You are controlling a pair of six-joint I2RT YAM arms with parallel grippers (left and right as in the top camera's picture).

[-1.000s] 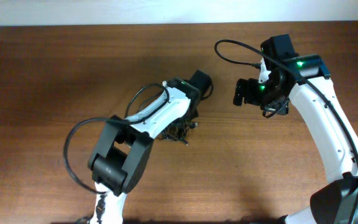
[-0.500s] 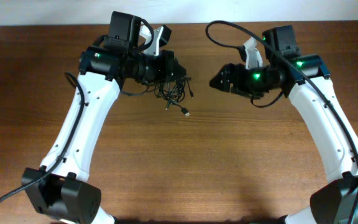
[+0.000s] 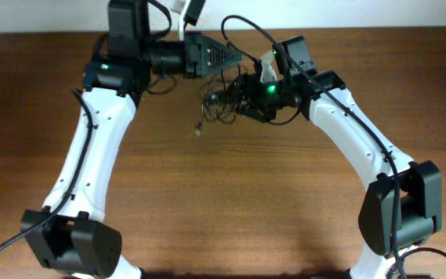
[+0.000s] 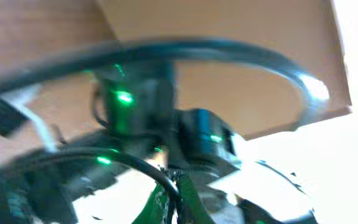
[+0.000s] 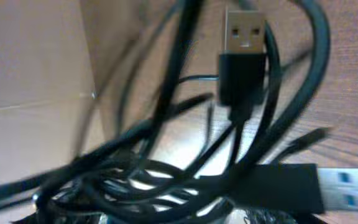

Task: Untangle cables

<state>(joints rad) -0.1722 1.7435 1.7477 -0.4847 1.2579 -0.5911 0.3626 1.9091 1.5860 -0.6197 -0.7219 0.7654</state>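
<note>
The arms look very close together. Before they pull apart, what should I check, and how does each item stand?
1. Cables separated: not ok, one dense tangle.
2. Left gripper holding a cord: cannot tell.
3. Right gripper holding a cord: cannot tell.
4. USB plug free of loops: not ok, cords loop around it.
5. Left wrist view clear: not ok, blurred.
</note>
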